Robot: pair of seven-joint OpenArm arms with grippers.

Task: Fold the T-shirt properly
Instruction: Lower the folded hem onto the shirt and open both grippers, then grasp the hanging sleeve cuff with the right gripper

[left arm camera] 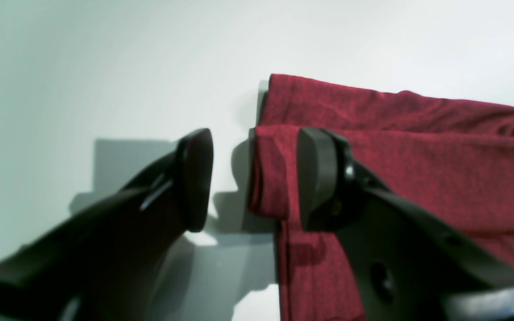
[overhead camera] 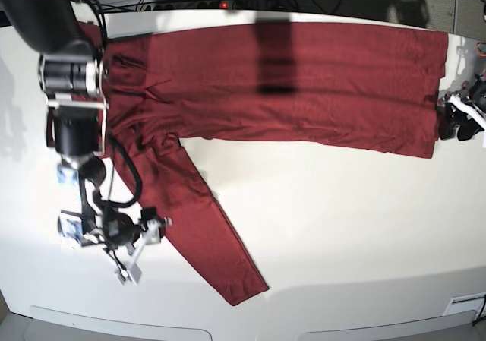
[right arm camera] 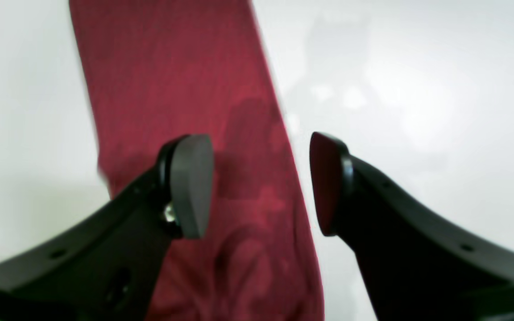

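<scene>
A thin, wrinkly maroon long-sleeved T-shirt (overhead camera: 304, 75) lies half-folded on a white table (overhead camera: 342, 227); one sleeve remains out. Both the left gripper (left arm camera: 252, 178) and right gripper (right arm camera: 261, 183) hover with jaws spread, holding nothing.

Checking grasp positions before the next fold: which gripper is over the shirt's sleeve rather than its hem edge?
The right gripper: open above the T-shirt's loose sleeve. The left gripper straddles the folded hem edge.

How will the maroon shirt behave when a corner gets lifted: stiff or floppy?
Likely floppy: the T-shirt lies thin and wrinkled on the table, so it should drape. Probably light; its sleeve may trail. The left end effector straddles a folded edge, so layers might separate.
</scene>
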